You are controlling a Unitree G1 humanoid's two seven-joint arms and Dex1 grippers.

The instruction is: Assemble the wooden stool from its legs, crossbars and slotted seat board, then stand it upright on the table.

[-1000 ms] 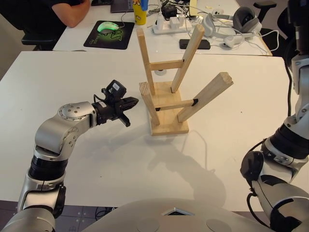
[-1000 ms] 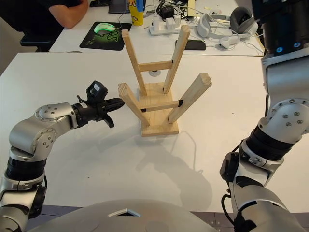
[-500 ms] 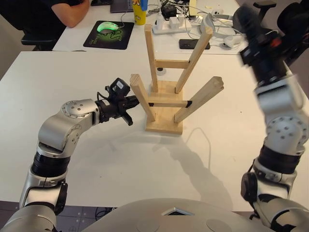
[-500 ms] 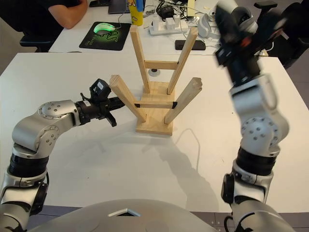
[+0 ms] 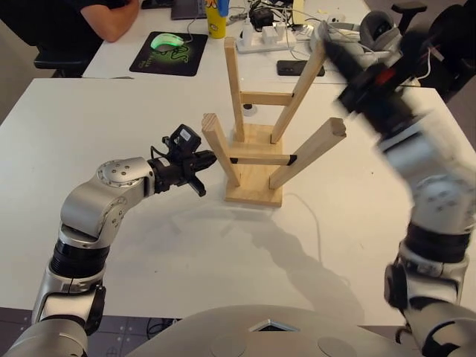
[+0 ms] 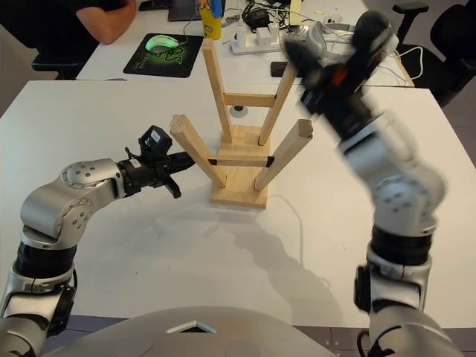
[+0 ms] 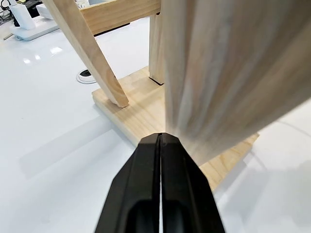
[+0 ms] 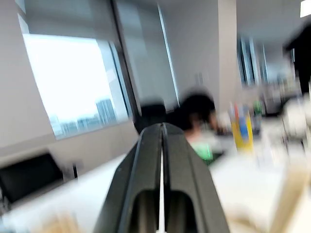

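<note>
Counter (image 5: 89,119) carries the stool (image 5: 260,159) inverted at centre, seat board (image 5: 256,195) down, legs splaying up; near-left leg (image 5: 216,137) leans up-left, immediately right of the nearer left jaws, clenched empty with tips at its face; right jaws, likewise clenched, hang high by the far-right leg (image 5: 297,93).

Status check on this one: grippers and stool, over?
Left gripper shut, tip at near leg. Right gripper shut, raised near far leg. Stool assembled, upside down on seat board.

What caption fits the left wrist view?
Shut left gripper at an upturned stool leg, seat board flat on the table.
</note>
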